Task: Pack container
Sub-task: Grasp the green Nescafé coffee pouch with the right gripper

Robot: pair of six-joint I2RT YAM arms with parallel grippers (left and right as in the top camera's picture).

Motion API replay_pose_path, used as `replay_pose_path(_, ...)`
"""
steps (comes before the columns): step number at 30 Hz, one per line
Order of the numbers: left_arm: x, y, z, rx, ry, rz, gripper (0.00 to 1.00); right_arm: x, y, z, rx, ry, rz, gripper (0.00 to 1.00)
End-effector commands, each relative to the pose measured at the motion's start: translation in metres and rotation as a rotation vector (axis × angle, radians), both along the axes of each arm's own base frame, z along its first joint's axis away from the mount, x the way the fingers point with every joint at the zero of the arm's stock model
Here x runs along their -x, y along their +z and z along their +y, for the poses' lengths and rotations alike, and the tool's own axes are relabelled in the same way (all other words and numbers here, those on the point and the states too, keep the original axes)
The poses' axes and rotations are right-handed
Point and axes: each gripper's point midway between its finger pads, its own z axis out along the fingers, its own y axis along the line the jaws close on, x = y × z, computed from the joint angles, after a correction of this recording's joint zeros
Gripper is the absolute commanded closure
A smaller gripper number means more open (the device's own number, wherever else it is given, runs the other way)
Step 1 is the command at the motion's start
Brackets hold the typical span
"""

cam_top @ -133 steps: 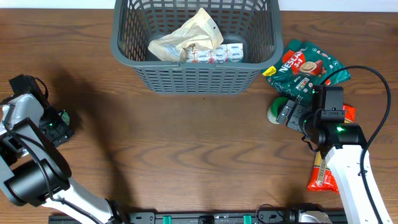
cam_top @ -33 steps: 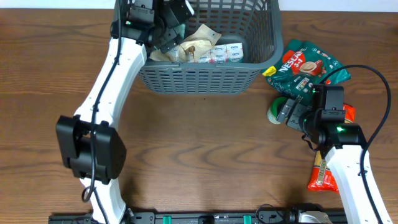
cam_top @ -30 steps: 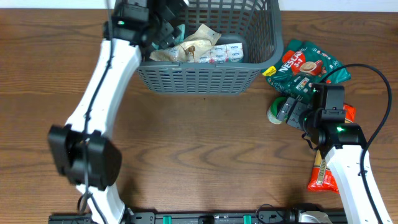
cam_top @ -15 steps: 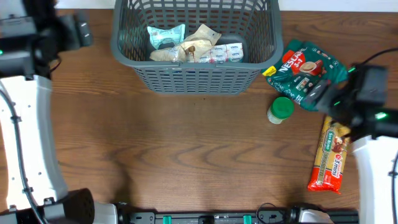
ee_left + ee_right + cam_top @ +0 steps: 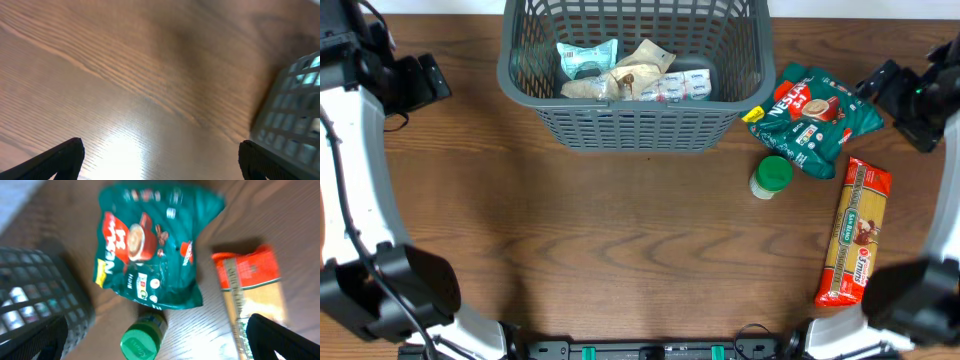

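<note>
**Both claws empty, three items not yet packed**

Your container point(image 5: 635, 130) sits at the far middle of the worktop point(image 5: 620, 250). It already holds a pale crumpled bag point(image 5: 638, 66), a small teal-and-white packet point(image 5: 585, 57) and a row of little packs point(image 5: 678, 88), all bunched toward the near wall. The far part of its floor looks free for more.

Your left claw point(image 5: 160, 162) is spread wide and carries nothing. It hangs over bare wood, to the left of the container, whose mesh shows only at the edge of the wrist view. From there it looks parked out of the way, not set up for a pick.

Your right claw point(image 5: 157, 347) is spread too, and empty. It is raised above the goods lying to the right of the container: a green coffee pouch point(image 5: 815, 118), a green-lidded jar point(image 5: 770, 177) and a long pasta packet point(image 5: 855, 232). The height gives you the whole group in one wrist view, which helps you choose.

The jar lies just beside the pouch's near edge, so a descent on either risks nudging the other. The pasta packet has more open wood around it and may be the cleaner pick.
</note>
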Motion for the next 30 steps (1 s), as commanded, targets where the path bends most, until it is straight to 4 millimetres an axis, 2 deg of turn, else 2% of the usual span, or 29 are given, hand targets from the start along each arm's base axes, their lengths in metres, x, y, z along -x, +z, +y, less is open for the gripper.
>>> replay_pose_path(1, -0.001, -0.019, 0.001, 0.028, 0.004, 0.050, 0.01, -0.011, -0.039, 0.006, -0.117, 0.050, 0.068, 0.01)
replay_pose_path(4, -0.001, -0.029, 0.001, 0.036, 0.004, 0.077, 0.01, -0.016, -0.075, 0.004, -0.151, 0.048, 0.147, 0.01)
replay_pose_path(9, -0.003, -0.030, 0.001, 0.035, 0.001, 0.075, 0.01, -0.029, -0.124, -0.001, -0.177, 0.046, 0.207, 0.01)
replay_pose_path(14, -0.003, -0.030, 0.001, 0.032, -0.007, 0.076, 0.01, -0.041, -0.153, -0.003, -0.179, 0.054, 0.216, 0.01)
replay_pose_path(21, -0.003, -0.030, 0.001, 0.032, -0.008, 0.077, 0.01, -0.060, -0.180, -0.001, -0.149, 0.128, 0.185, 0.01)
replay_pose_path(25, -0.003, -0.030, 0.001, 0.032, -0.008, 0.077, 0.01, -0.062, -0.197, 0.004, -0.156, 0.138, 0.204, 0.01)
replay_pose_path(28, -0.003, -0.030, 0.001, 0.033, -0.007, 0.078, 0.01, -0.060, -0.214, 0.008, -0.169, 0.144, 0.237, 0.10)
replay_pose_path(30, -0.002, -0.030, 0.001, 0.033, -0.007, 0.078, 0.01, -0.056, -0.226, 0.011, -0.182, 0.146, 0.266, 0.23)
